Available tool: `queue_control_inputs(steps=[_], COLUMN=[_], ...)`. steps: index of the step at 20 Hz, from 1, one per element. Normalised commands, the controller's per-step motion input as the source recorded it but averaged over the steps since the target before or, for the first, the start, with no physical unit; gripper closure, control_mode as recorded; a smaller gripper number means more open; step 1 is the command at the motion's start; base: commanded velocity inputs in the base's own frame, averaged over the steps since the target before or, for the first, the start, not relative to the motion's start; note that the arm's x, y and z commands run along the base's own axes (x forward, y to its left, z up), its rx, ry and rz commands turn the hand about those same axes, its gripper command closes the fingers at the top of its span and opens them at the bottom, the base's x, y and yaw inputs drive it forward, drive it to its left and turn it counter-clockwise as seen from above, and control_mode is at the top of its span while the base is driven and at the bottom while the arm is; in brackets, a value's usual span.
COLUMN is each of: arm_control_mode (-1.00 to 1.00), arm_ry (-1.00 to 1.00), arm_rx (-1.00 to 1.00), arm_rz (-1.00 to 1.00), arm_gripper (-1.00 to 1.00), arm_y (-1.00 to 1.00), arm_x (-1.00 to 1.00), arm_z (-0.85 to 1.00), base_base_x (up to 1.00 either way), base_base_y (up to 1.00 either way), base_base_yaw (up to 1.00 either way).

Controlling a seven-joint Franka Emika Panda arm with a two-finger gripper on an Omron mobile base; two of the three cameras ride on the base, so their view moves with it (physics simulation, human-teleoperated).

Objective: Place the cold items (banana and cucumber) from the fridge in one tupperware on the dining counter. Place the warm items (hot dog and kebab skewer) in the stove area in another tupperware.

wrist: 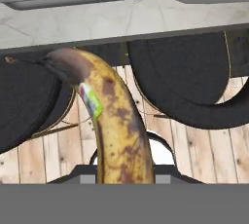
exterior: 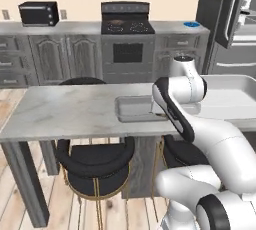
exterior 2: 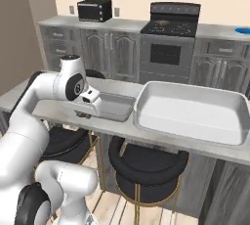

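A: Where is the banana (wrist: pixel 116 125) now?
B: My pincer (wrist: pixel 124 177) is closed on it, near the front edge of the tabletop (exterior: pixel 65 109).
A: And the tupperware?
B: The small tupperware (exterior 2: pixel 110 107) lies left, the large tupperware (exterior 2: pixel 195 114) just beside it on the right.

Brown-spotted yellow banana (wrist: pixel 119 135), green-striped sticker (wrist: pixel 91 100); black stools (exterior: pixel 95 161); pale marbled counter (exterior: pixel 65 109).
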Motion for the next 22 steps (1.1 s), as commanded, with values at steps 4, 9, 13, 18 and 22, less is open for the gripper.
queue_control_inputs(steps=[4, 9, 13, 18, 22], arm_control_mode=[1.0, 1.0, 1.0, 1.0, 1.0], arm_ry=[0.0, 0.0, 0.0, 0.0, 0.0], arm_rx=[0.0, 0.0, 0.0, 0.0, 0.0], arm_rz=[0.0, 0.0, 0.0, 0.0, 0.0], arm_gripper=[1.0, 1.0, 1.0, 1.0, 1.0], arm_y=[0.0, 0.0, 0.0, 0.0, 0.0], arm_x=[0.0, 0.0, 0.0, 0.0, 0.0], arm_z=[0.0, 0.0, 0.0, 0.0, 0.0], base_base_x=[0.38, 0.22, 0.35, 0.43, 0.57], base_base_y=[0.92, 0.05, -0.13, -0.21, -0.2], base_base_yaw=[-0.51, -0.18, -0.04, 0.0, 0.0])
